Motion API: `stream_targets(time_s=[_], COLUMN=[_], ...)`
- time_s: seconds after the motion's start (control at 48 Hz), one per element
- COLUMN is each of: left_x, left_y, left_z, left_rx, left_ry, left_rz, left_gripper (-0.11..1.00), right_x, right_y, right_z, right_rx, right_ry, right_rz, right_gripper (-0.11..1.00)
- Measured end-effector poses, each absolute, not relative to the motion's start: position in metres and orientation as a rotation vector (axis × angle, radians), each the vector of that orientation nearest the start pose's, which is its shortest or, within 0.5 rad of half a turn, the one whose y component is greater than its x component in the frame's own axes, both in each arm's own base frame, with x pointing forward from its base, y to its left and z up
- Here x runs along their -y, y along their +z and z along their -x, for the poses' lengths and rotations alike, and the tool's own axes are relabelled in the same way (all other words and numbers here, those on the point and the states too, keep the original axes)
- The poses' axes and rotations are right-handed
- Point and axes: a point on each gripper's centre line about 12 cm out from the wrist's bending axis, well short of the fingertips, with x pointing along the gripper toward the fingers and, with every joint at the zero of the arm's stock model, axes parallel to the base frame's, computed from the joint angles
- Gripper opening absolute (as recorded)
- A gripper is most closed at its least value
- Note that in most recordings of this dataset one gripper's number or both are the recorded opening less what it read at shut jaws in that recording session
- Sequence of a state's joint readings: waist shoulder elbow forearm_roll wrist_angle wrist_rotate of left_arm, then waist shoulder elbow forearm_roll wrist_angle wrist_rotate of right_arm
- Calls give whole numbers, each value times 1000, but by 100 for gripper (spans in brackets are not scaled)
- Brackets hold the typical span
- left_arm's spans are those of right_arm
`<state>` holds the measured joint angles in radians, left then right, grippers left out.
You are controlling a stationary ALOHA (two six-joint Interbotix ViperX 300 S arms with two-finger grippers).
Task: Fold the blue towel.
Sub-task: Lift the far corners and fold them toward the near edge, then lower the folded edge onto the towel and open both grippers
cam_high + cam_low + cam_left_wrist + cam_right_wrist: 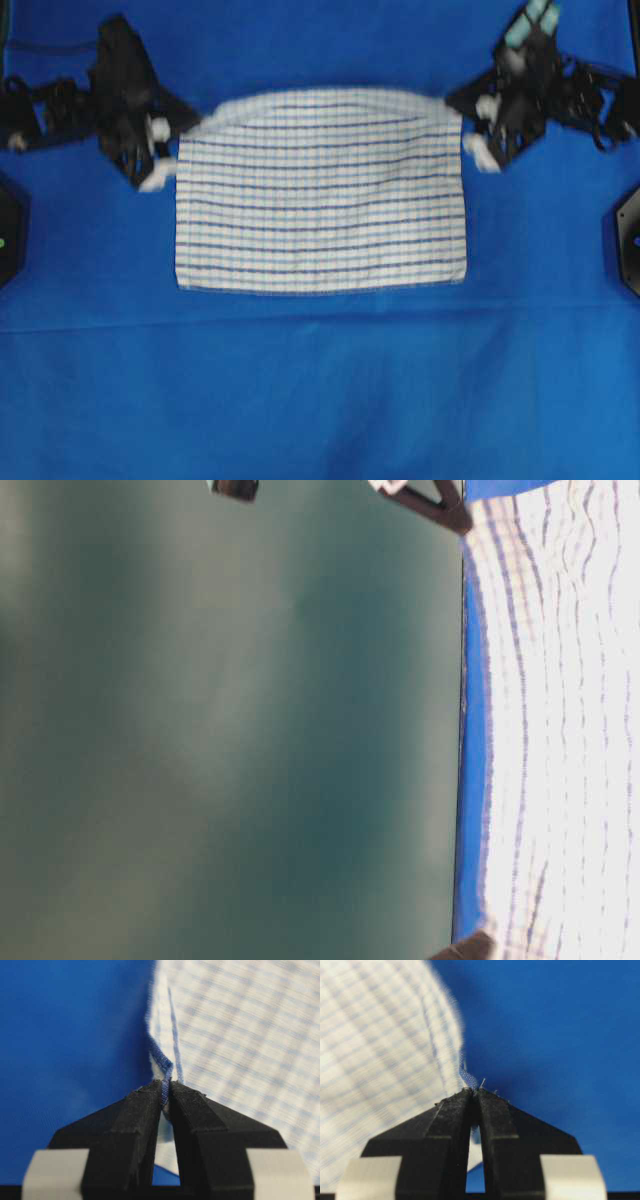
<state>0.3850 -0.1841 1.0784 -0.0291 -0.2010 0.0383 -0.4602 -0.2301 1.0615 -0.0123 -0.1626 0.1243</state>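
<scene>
Solid blue cloth [320,400] covers the tabletop, and the blue-striped white towel [322,195] lies spread across its middle. My left tool [165,1091] is pinched closed on the towel's far-left corner hem; my right tool [474,1091] is pinched closed on the far-right corner. Between them the far edge bows upward, so I judge the fold is starting. To do it well I should lift both corners evenly, keep the edge taut, and lay it squarely along the near edge.

— Anything I can't read?
— The blue-striped white towel [560,720] runs off the table-level view's right edge, and both arms there are cropped to blurred dark scraps.
</scene>
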Motion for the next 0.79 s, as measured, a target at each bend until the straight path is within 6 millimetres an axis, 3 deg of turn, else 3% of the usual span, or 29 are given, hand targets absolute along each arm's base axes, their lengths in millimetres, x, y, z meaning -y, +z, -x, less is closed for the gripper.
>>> stream_targets(time_s=[0.167,0.375,0.791], left_x=[-65,-27,30], left_y=[124,126,123], left_z=[-265,-265,-255], left_rx=[-687,-676,-703], left_ry=[238,141,-25], left_rz=[95,142,190], left_gripper=[6,6,6], right_x=[85,43,-3], right_y=[142,145,141], right_z=[-249,-248,-250], right_rx=[-612,-603,-656], right_ry=[-379,-249,-109], right_rz=[-286,-307,-341], right_gripper=[5,5,5])
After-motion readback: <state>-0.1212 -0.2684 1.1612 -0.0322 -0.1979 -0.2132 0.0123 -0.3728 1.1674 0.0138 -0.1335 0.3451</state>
